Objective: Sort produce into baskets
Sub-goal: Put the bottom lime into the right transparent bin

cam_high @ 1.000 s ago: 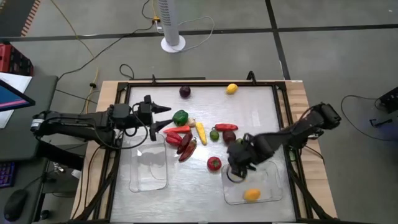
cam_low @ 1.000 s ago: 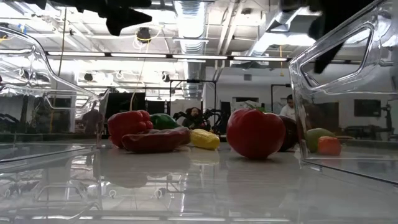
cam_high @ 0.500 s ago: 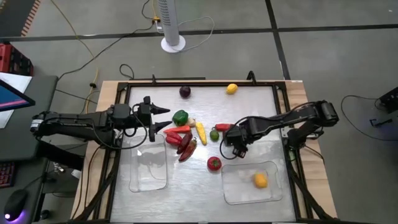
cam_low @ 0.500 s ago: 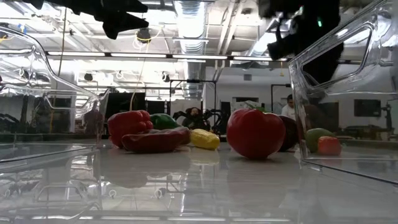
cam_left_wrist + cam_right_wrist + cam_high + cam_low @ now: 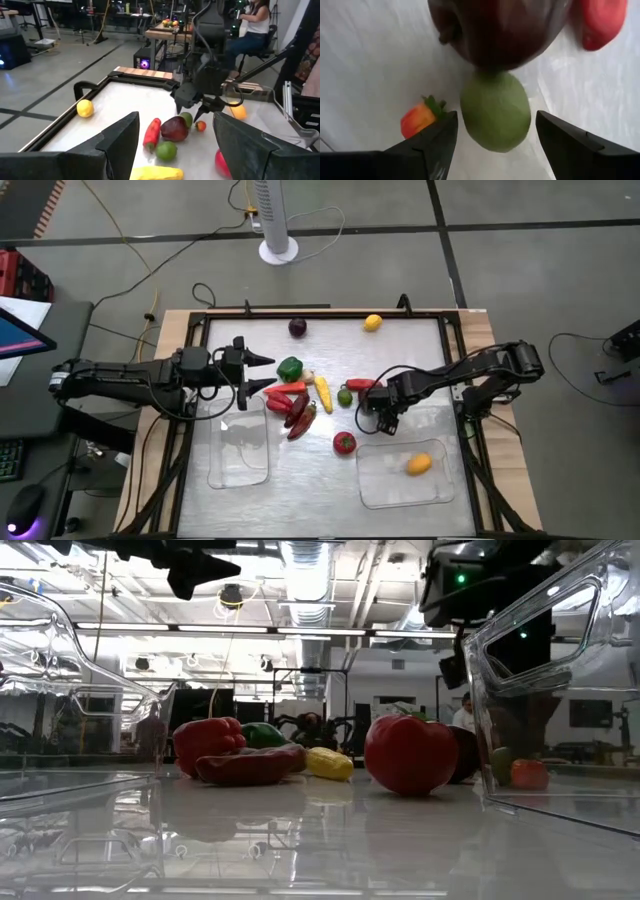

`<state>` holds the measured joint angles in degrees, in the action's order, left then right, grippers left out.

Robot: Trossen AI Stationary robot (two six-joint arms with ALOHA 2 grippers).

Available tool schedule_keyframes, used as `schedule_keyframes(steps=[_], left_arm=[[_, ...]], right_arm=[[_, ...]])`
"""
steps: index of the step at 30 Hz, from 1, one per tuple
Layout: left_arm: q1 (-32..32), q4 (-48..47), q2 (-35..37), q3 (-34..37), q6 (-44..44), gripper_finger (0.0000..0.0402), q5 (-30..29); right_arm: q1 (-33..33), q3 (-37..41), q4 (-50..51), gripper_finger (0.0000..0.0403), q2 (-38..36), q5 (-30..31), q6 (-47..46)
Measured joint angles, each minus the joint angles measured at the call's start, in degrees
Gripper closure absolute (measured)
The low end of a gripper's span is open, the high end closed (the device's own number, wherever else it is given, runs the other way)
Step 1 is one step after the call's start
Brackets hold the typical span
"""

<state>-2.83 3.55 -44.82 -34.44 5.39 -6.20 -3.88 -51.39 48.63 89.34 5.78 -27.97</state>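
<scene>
I've got the right gripper point(image 5: 380, 416), jaws spread, empty, above the small green lime point(image 5: 494, 110) mid-counter, lined up to grab. Left gripper point(image 5: 262, 372) parked open near the left edge, out of the way.

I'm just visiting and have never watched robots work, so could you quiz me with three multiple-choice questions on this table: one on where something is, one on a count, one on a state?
1. Where is the orange fruit?
A. In the right tray
B. In the left tray
C. On the floor

2. How many pieces of produce lie in the left tray?
A. Three
B. None
C. One

3. How are the right gripper's fingers?
A. Shut on a lemon
B. Shut and empty
C. Open, above a green lime

Answers:
1. A, the high view shows it inside the right tray.
2. B, that tray holds nothing in the high view.
3. C, the right wrist view shows both fingers spread with the lime between them.
</scene>
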Motion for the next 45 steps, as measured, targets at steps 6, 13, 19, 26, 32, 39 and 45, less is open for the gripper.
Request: schedule_keyframes(steps=[6, 13, 19, 26, 32, 39, 45], left_arm=[[0.0, 0.0, 0.0, 0.0, 0.0, 0.0162, 0.0], [0.0, 0.0, 0.0, 0.0, -0.1, 0.0162, 0.0], [0.2, 1.2, 1.2, 0.0, 0.9, 0.0162, 4.5], [3.6, 0.6, 5.4, 0.0, 0.3, 0.0162, 4.0], [6.5, 0.4, 7.9, 0.0, -0.6, 0.0162, 1.4], [9.6, -0.3, 10.2, 0.0, 0.2, 0.0162, 1.7], [11.5, 2.3, 9.1, 0.0, -0.7, 0.0162, -1.4]], right_arm=[[1.3, 2.6, -4.5, 0.0148, 0.0, 0.3, 1.6], [1.7, 2.7, -4.8, 0.0218, -0.1, 0.4, 1.7], [-0.8, -3.9, 6.3, 0.0213, -0.2, -1.5, -0.4], [-8.9, -17.1, 13.2, 0.0205, -0.2, -0.3, -6.1], [-18.4, -23.3, 13.5, 0.0196, -0.2, 0.1, -16.5], [-28.6, -23.3, 11.5, 0.0182, -0.1, 2.3, -28.4], [-32.8, -23.3, 12.2, 0.0161, 0.0, 6.1, -33.1]])
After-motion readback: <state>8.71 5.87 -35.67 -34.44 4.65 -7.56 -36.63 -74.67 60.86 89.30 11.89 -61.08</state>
